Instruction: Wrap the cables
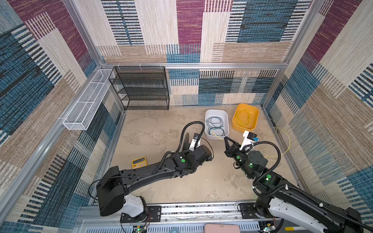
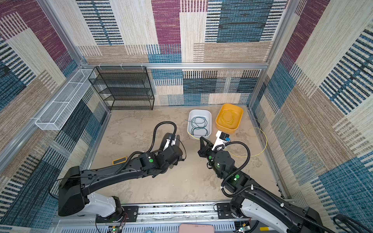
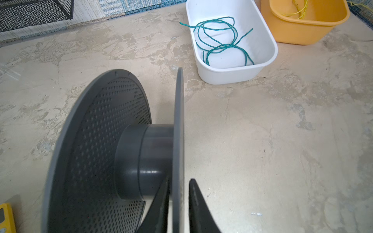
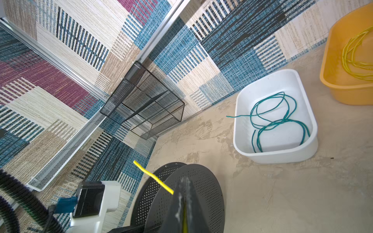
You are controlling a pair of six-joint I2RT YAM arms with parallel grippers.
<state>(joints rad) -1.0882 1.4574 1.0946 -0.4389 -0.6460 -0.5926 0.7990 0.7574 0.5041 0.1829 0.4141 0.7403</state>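
Left wrist view: spool [image 3: 129, 159] runs off the bottom edge, and its left flange rim is blurred. left gripper [image 3: 179, 181] fingers are cut off at the same edge. yellow device [image 3: 6, 217] is clipped at the lower left corner, keys unreadable. yellow bin [image 3: 302, 30] is cut by the top edge.

In both top views the left gripper is hidden under its own wrist and the spool is mostly covered.

Right wrist view: yellow cable [image 4: 153, 177] is hidden past the right gripper [image 4: 184, 181] fingers, which run off the bottom edge.

In a top view, pink thing [image 1: 222, 229] is cut off at the bottom; can't identify it.
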